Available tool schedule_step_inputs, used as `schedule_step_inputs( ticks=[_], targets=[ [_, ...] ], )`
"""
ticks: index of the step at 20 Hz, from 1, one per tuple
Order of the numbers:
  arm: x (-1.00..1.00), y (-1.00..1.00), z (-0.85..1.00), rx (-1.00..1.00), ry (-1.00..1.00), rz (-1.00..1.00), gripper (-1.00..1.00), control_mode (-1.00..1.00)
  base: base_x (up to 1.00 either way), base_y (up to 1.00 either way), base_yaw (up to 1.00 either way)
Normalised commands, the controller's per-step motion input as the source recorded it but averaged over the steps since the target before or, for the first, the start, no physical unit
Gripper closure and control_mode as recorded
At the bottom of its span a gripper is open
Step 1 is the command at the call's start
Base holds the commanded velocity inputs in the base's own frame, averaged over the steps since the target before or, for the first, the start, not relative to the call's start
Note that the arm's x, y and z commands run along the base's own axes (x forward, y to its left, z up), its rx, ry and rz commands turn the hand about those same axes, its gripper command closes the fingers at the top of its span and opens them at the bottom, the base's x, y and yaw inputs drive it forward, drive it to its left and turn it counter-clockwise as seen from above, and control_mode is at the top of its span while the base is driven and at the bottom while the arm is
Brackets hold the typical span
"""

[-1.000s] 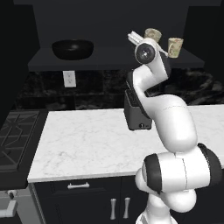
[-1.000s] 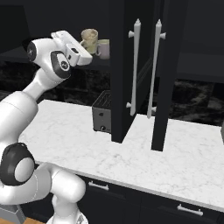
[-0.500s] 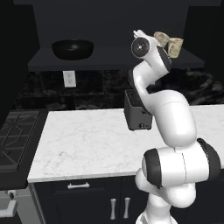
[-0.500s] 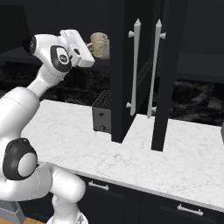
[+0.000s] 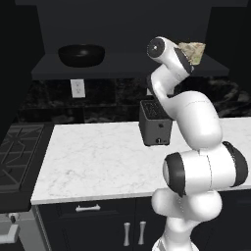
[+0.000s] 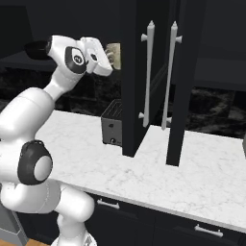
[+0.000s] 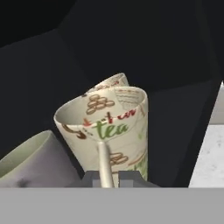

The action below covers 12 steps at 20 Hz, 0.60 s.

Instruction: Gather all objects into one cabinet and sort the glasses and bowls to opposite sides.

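In the hand view my gripper (image 7: 105, 177) is shut on the thin handle of a cream mug (image 7: 109, 131) printed with "tea". A second patterned mug (image 7: 113, 82) stands right behind it, and a plain lavender-grey mug (image 7: 30, 162) sits close at the lower left. From the left base view the held mug (image 5: 192, 51) hangs at the right end of the dark cabinet shelf (image 5: 122, 66), level with the gripper (image 5: 188, 58). The wide black bowl (image 5: 81, 54) rests on the shelf's left end. The right base view shows the mug (image 6: 114, 54) just past the gripper (image 6: 108, 58).
A dark toaster (image 5: 156, 122) stands on the white marble counter (image 5: 93, 157) under the shelf. An open dark cabinet door with long silver handles (image 6: 148, 72) hangs right of the hand. A stove (image 5: 14, 152) lies at the counter's left end.
The arm has carried the held mug to the right and further in over the shelf, closing up on the mugs standing there. The grip has stayed shut.
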Motion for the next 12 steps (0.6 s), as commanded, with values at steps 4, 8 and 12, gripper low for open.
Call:
schedule_step_inputs(
  ticks=[4,8,12],
  targets=[
    [0.44,0.0,-0.4,0.0,0.22,0.0,1.0,-1.0,0.0,0.0,0.0],
    [0.5,-0.06,-0.02,-0.01,0.06,0.0,1.0,-1.0,0.0,0.0,0.0],
    [0.29,0.0,-0.01,0.0,0.04,0.0,1.0,-1.0,0.0,0.0,0.0]
  ],
)
